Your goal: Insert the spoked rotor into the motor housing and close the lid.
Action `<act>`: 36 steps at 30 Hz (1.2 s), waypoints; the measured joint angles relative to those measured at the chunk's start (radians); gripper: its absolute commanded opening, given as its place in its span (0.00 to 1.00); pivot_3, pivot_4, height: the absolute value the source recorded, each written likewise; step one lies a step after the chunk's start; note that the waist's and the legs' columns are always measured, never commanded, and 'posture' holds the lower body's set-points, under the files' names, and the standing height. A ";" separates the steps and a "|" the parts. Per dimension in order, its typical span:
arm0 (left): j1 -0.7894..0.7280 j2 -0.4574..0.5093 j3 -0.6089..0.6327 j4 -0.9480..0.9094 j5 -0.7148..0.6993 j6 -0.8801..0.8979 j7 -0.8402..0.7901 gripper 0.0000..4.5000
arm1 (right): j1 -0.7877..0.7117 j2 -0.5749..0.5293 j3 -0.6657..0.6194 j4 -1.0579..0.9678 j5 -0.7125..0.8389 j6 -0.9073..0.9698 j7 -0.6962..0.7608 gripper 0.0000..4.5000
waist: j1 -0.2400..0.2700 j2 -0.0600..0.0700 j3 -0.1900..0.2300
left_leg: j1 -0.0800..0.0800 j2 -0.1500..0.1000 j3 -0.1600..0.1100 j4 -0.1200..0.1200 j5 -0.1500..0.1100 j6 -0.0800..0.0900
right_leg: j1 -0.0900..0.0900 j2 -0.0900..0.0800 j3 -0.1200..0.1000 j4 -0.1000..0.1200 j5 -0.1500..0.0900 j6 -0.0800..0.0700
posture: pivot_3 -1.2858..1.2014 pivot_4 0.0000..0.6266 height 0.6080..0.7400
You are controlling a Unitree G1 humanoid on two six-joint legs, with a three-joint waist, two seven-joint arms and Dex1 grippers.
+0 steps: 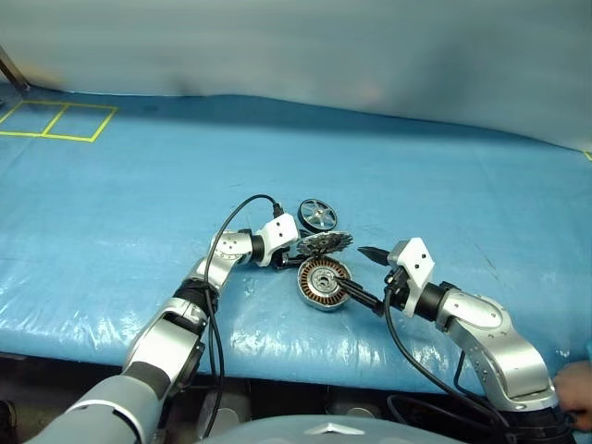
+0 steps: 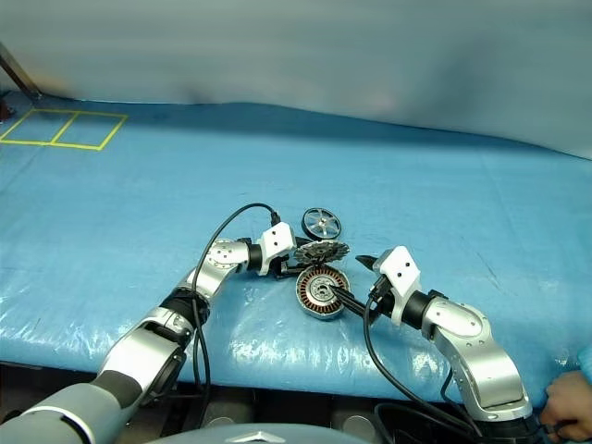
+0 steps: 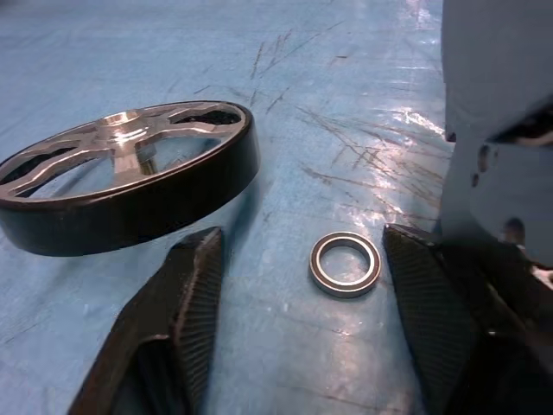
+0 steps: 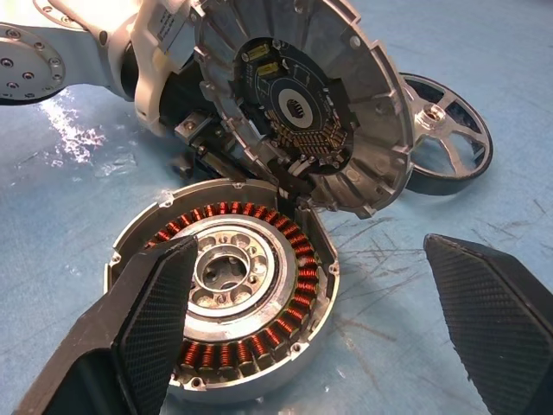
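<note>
While its two black fingers stand apart, the left claw [image 3: 302, 238] has only bare blue sheet and a small silver bearing ring [image 3: 346, 264] lying between them. At this claw the lid [image 1: 326, 243], a flat grey metal disc with a toothed rim and dark centre, stands tilted on its edge, its inner face turned toward the right claw; whether a finger actually grips it I cannot tell. Just beyond, on the far side, the spoked rotor [image 1: 317, 215], a small wheel with a thick black rim and shiny silver spokes, lies flat on the blue-covered desk [image 1: 139, 185]. On the near side of the lid sits the motor housing [image 1: 324, 282], a shallow round silver cup with copper-coloured windings, uncovered. To its right the right claw [image 1: 363, 275] is spread wide and holds nothing, one finger reaching the housing's rim.
</note>
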 measured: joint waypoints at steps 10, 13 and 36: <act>0.040 0.056 0.004 -0.067 0.004 0.000 0.010 0.31 | -0.014 0.001 0.012 0.027 -0.010 -0.014 -0.012 0.98 | -0.019 0.001 -0.001 | 0.002 0.001 0.000 -0.001 0.000 0.001 | 0.001 0.000 0.000 0.000 0.001 -0.001 | 0.52 0.24 1.00; 0.064 0.083 0.020 -0.093 0.003 0.002 0.018 0.24 | -0.023 0.001 0.019 0.038 -0.012 -0.017 -0.012 0.98 | -0.020 0.002 -0.001 | 0.003 0.001 0.000 -0.001 0.000 0.001 | 0.001 0.001 0.000 0.001 0.001 -0.001 | 0.52 0.24 1.00; 0.060 0.057 0.060 -0.091 -0.031 0.090 0.012 0.56 | -0.050 0.000 0.040 0.074 -0.036 -0.041 -0.012 0.98 | 0.000 0.004 -0.002 | 0.003 0.000 0.000 -0.002 0.001 0.001 | 0.002 0.001 0.000 -0.001 0.001 -0.001 | 0.52 0.24 1.00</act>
